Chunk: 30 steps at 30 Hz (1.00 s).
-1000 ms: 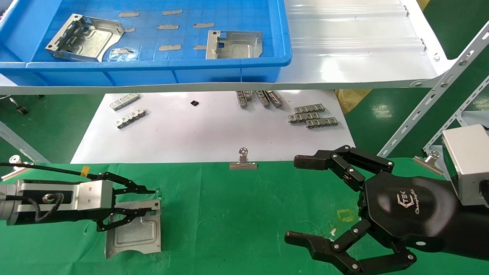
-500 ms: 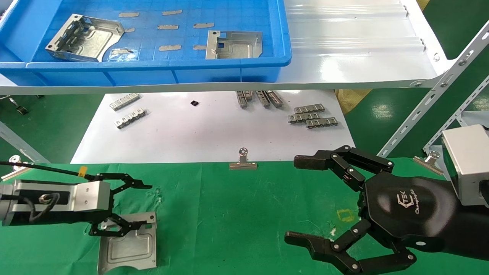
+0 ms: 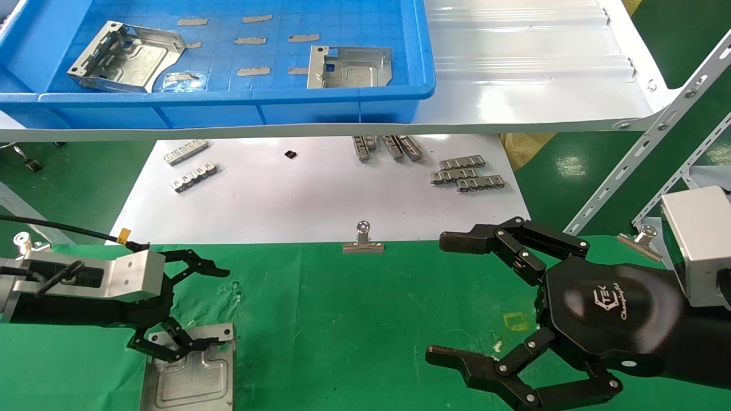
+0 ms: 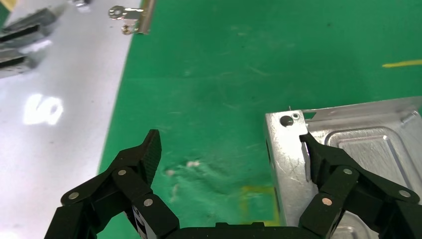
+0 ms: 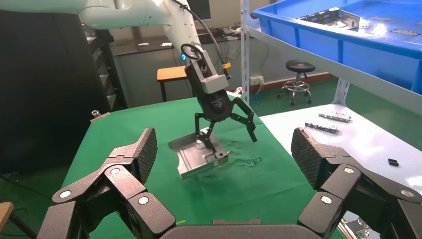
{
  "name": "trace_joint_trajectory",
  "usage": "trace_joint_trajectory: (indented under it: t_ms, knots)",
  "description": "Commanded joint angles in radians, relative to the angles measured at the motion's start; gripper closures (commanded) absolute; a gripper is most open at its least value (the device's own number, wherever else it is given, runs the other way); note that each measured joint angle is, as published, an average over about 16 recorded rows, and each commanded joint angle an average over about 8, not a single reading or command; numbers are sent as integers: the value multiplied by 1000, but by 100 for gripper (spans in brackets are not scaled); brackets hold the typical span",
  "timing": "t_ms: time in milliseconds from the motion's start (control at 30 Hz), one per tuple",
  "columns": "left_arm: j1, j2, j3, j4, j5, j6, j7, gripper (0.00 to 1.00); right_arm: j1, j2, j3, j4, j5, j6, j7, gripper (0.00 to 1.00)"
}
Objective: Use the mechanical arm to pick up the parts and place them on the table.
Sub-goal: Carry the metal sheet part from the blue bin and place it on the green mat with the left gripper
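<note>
One silvery part (image 3: 188, 379) lies on the green table (image 3: 365, 319) at the near left; it also shows in the left wrist view (image 4: 358, 149) and the right wrist view (image 5: 194, 159). My left gripper (image 3: 225, 308) is open above it, with one finger (image 4: 318, 159) over the plate by its flange and the other over bare cloth. Two more parts (image 3: 128, 57) (image 3: 351, 67) lie in the blue tray (image 3: 228, 97). My right gripper (image 3: 445, 299) is open and empty, hovering at the near right.
The blue tray sits on a white shelf (image 3: 531, 74) at the back. Below it, a white sheet (image 3: 297, 200) carries small toothed strips (image 3: 465, 174). A binder clip (image 3: 363, 240) grips the cloth's far edge. Slotted metal posts (image 3: 645, 142) stand at the right.
My left gripper has opened and let go of the part's flange. The part has shifted toward the near left edge and lies flat. The right arm has not moved.
</note>
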Motion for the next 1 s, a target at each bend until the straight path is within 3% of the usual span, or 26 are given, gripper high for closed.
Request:
trace_joint_trajectory:
  t_ms: [33,533,1000]
  knots:
    - [-14,12,1,40,-4,24,4,0,0,0,0,0,0,0,0,0]
    - [-93,87,73,130,104,3,143,0,0,0,0,0,0,0,0,0]
    - [-96,93,38,182,30,46,112,0,0,0,0,0,0,0,0,0]
